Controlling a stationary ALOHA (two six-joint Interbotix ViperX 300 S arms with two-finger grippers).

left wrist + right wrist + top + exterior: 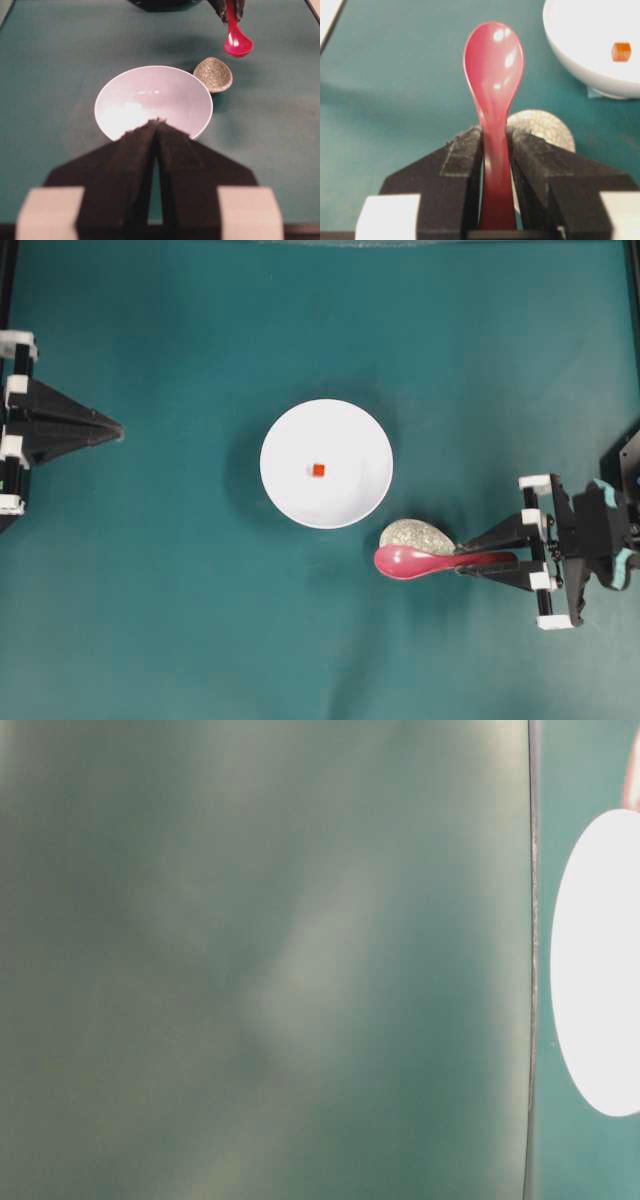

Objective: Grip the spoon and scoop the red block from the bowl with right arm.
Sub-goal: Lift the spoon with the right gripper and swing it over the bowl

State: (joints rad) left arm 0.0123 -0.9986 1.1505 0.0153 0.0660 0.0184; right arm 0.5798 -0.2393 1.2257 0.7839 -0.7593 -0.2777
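I counted one spoon [412, 562], one red block [318, 470], one white bowl [345, 505], one speckled dish [412, 534], and two grippers: left [112, 428], right [466, 553].

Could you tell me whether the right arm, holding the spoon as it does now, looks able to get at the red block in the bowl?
Probably yes. The right gripper clamps the glossy pink spoon by its handle, beside the open white bowl. The tiny red block lies uncovered; only the small speckled dish sits nearby.
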